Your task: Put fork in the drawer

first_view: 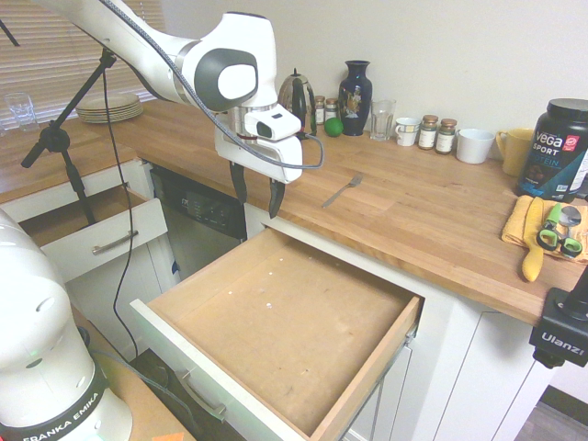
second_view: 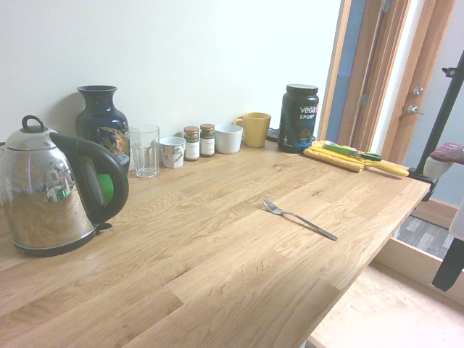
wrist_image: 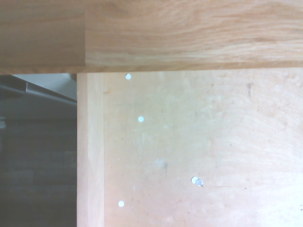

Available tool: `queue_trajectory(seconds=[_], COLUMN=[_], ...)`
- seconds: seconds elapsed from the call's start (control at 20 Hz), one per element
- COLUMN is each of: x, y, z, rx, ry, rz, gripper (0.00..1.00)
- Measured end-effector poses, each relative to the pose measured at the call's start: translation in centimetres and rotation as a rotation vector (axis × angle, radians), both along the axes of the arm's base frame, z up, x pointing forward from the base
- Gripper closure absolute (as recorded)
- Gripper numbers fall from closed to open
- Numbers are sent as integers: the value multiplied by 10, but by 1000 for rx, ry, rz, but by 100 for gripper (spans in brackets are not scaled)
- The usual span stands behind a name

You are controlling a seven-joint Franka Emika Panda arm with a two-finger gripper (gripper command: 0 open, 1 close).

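Countertop (first_view: 423, 197): fork (first_view: 343, 191) tines toward wall.

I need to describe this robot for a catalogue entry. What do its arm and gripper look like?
The arm is glossy white with rounded segments and a grey disc cap at one joint. A thin dark cable runs along it and loops around the wrist. The base carries a black band printed FRANKA EMIKA. The gripper has a boxy white body and two slim black fingers.
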State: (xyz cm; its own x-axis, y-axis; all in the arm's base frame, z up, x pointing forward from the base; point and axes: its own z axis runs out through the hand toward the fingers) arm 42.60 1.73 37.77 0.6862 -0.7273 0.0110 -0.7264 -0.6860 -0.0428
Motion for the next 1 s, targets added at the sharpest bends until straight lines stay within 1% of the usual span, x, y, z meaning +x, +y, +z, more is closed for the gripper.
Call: queue_trajectory(seconds=[0.2,0.35,0.65,1.0], x=[3,15,58,112], y=[-5,-13,-20,-27], z=[-1,-1,0,-2], rx=[-27,-40,-47,-50], ry=[-16,-28,-33,-22], rz=[13,10,21,18], gripper=[0,0,0,0])
